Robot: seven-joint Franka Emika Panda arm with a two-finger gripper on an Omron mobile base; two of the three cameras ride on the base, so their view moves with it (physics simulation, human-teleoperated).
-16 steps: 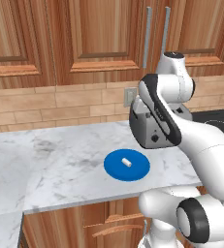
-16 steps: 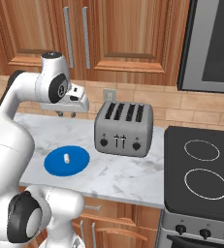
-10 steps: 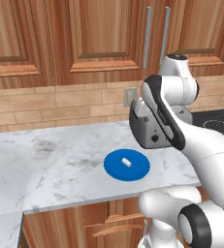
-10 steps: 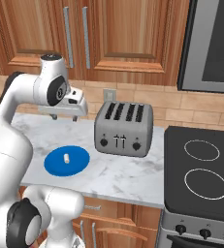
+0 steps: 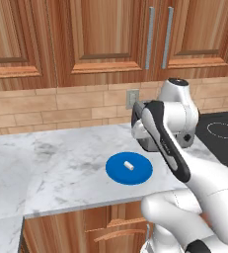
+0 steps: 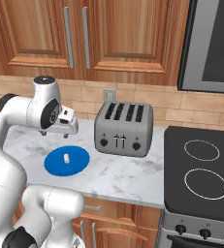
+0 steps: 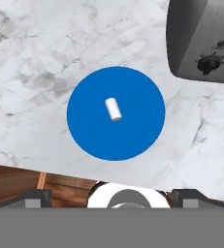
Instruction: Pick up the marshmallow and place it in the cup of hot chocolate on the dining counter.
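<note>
Beside plate point(image 6: 79, 162), toaster point(image 6: 124, 129), right-base-visible.

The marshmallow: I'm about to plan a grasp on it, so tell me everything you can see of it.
The marshmallow is a tiny white stubby cylinder, smooth and plain, looking soft and matte. It lies on its side, not upright, near the middle of the blue plate, which is the one thing it touches. In the hand view its long axis runs slightly off vertical. The plate sits on the marble worktop, left of the toaster in the right base view. Nothing grips or covers it.
</note>
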